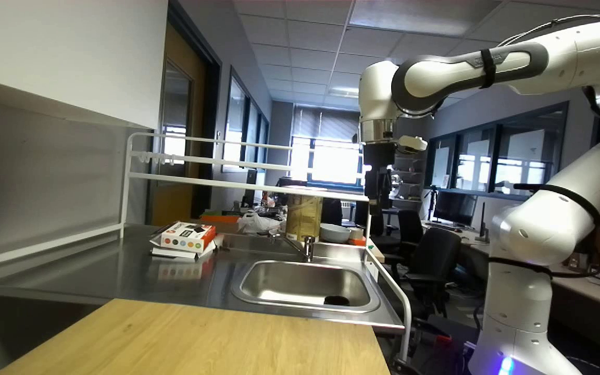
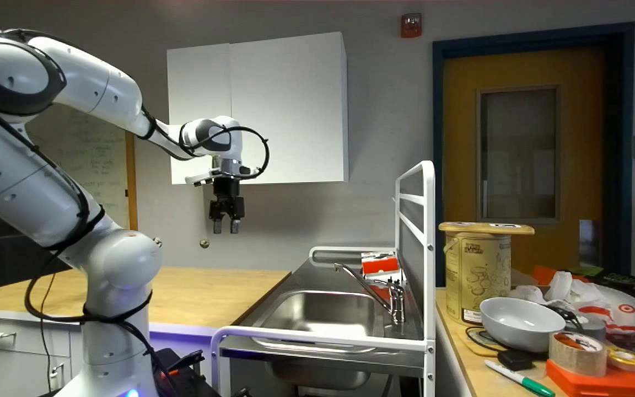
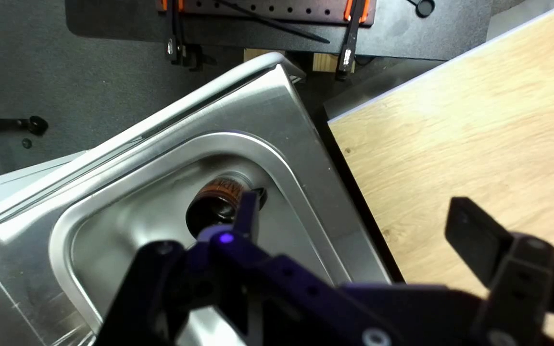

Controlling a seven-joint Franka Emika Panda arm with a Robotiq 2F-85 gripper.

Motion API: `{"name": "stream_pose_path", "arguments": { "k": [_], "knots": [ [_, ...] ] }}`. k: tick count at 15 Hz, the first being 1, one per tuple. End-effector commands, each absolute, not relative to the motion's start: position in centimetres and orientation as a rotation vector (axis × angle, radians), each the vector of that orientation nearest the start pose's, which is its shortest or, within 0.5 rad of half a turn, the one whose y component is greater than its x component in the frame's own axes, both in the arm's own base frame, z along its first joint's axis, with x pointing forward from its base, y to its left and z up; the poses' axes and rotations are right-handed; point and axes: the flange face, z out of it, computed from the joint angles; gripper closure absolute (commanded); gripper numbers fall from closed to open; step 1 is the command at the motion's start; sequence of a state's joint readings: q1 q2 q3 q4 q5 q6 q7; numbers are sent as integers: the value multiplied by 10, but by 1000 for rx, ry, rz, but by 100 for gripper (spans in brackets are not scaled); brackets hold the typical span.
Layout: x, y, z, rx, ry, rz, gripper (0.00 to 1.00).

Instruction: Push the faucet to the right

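The faucet (image 1: 308, 249) is a small grey-metal tap at the back edge of the sink basin (image 1: 243, 290). In an exterior view its slim spout angles up to the left of its stem. It also shows in an exterior view (image 2: 397, 306), its spout reaching up and over the basin. My gripper (image 1: 374, 207) is high above the sink unit and well apart from the faucet. In an exterior view the gripper (image 2: 226, 226) points down with its two fingertips apart. In the wrist view the gripper (image 3: 358, 216) is open with nothing between its fingers. The faucet does not show there.
A dark mug (image 3: 217, 202) lies in the basin. A white rail rack (image 2: 428, 220) stands along the sink's back. Boxes (image 1: 188, 237) lie on the metal top. A wooden counter (image 1: 201, 338) adjoins the sink. A white wall cabinet (image 2: 290, 110) hangs above.
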State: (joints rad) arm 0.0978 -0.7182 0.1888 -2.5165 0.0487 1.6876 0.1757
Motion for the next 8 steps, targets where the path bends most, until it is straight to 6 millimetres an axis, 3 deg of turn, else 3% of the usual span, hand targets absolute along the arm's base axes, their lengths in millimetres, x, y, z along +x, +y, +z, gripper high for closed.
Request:
{"name": "stream_pose_path", "arguments": {
  "k": [1,5,8],
  "knots": [
    [309,102,499,-3235,-79,164,0],
    [319,99,499,-3222,-41,180,0],
    [341,98,497,-3210,44,195,0]
  ]
}}
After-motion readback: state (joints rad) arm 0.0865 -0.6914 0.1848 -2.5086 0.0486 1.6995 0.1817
